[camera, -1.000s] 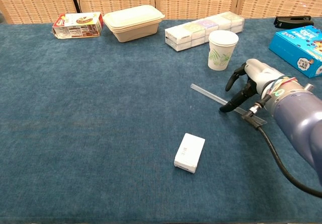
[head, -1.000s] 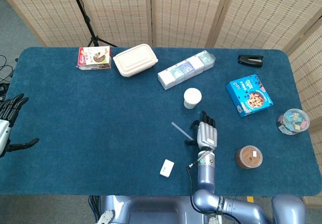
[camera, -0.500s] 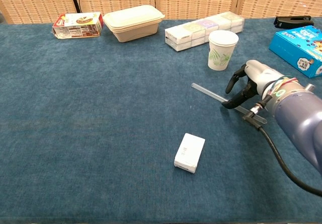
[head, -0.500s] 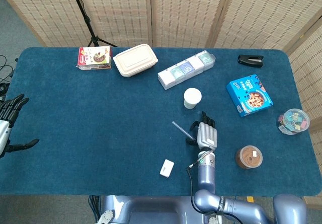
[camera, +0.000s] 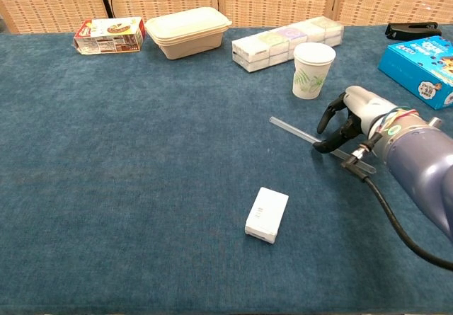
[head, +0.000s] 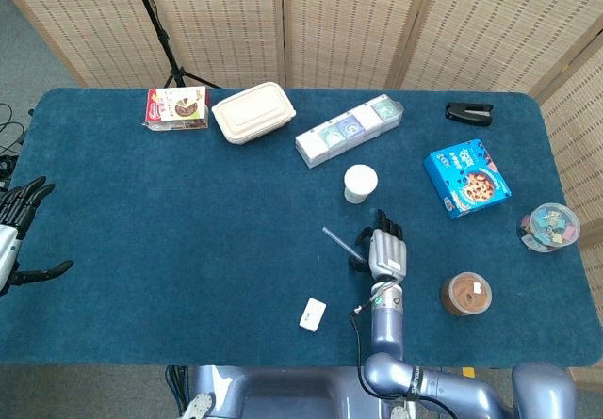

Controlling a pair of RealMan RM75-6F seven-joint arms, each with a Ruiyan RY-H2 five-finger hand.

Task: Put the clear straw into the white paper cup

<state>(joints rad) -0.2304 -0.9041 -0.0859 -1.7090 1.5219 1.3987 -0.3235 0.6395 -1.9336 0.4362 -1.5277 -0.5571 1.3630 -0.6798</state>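
Note:
The clear straw [head: 337,241] [camera: 290,129] lies slanted and low over the blue table, its near end hidden under my right hand [head: 386,251] [camera: 354,117]. That hand's fingers curl down over the straw and its thumb presses the straw from the left, but the straw is not yet pinched. The white paper cup [head: 360,183] [camera: 312,69] stands upright a short way beyond the hand, with a green print on its side. My left hand [head: 17,226] hangs off the table's far left edge, fingers spread and holding nothing.
A small white box [head: 313,314] [camera: 267,214] lies near the front edge. A row of packets [camera: 287,40] and a beige lidded container [camera: 187,30] sit behind the cup. A blue cookie box [camera: 423,60] and a brown jar [head: 466,294] are to the right.
My right hand has closed in on the straw and nudged it slightly away and to the right. The left hand has not moved.

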